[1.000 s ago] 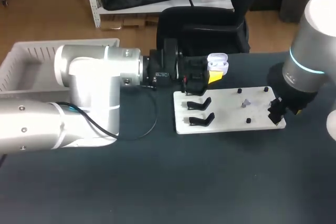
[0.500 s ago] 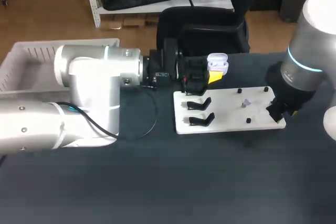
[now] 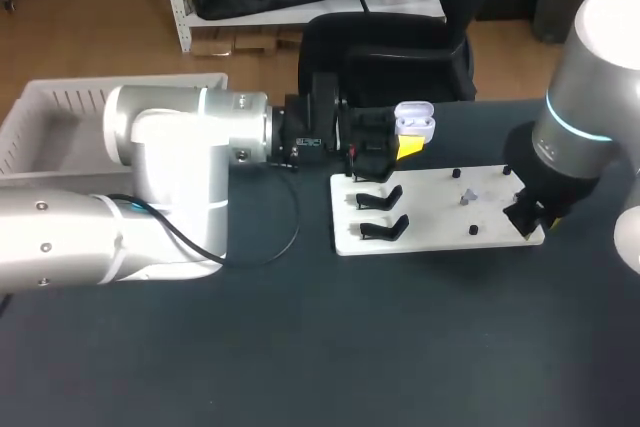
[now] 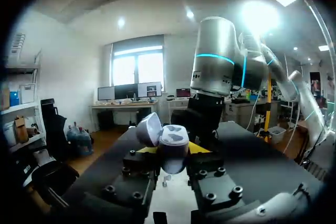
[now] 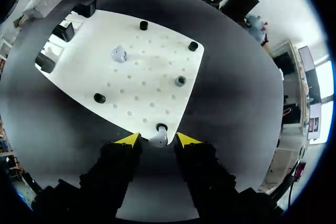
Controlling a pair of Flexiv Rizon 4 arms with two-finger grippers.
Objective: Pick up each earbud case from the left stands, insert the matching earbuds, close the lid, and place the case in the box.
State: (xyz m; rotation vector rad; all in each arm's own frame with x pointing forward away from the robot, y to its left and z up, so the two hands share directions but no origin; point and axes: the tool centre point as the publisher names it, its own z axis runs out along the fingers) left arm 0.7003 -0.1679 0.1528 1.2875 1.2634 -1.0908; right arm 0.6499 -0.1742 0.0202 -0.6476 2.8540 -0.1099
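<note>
My left gripper [image 3: 392, 143] holds a white earbud case [image 3: 414, 123] in the air at the far left corner of the white board [image 3: 435, 222], lid open. In the left wrist view the case [image 4: 172, 139] sits pinched between that gripper's [image 4: 170, 157] fingers, its lid [image 4: 149, 128] tipped back. My right gripper [image 3: 527, 215] hangs over the board's near right corner. In the right wrist view it [image 5: 157, 139] straddles a small white earbud [image 5: 156, 141] on a corner peg, with narrow gaps on both sides. A second earbud [image 5: 118, 54] stands mid-board.
Three empty black stands [image 3: 380, 213] occupy the board's left side, and several short black pegs [image 5: 144, 25] dot the rest of it. A white basket [image 3: 60, 117] sits at the table's far left, partly behind my left arm.
My right gripper's fingers have drawn closer together around the corner earbud, and the arm has shifted slightly. The left arm and the case have not moved.
</note>
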